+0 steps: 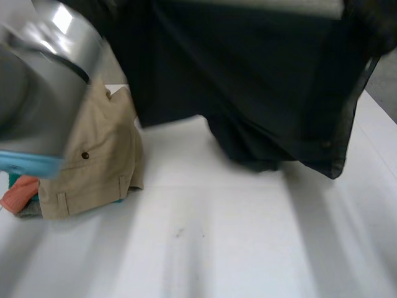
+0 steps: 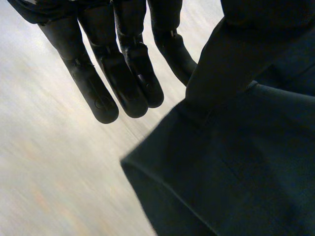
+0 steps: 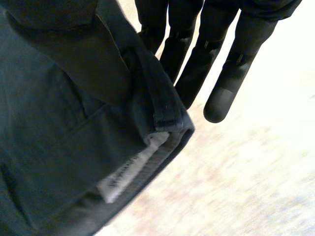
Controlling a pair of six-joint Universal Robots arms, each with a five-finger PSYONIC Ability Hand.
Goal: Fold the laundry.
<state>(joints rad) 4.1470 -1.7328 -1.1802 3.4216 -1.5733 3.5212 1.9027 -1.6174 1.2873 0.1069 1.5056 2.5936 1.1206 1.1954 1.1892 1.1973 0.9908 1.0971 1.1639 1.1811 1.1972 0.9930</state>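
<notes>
Left hand (image 2: 130, 73) pinches a corner of the dark woven cloth (image 1: 260, 93) under its thumb, fingers straight; right hand (image 3: 231, 73) pinches the thick seamed edge near a white label (image 3: 129, 173).

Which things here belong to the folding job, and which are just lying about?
Job:
- black fabric garment, held up over the table
- left hand and right hand, each pinching it at the thumb
- tan buttoned garment and crumpled orange cloth, heaped by the left arm, untouched

Lying about:
- nothing but the white table
</notes>
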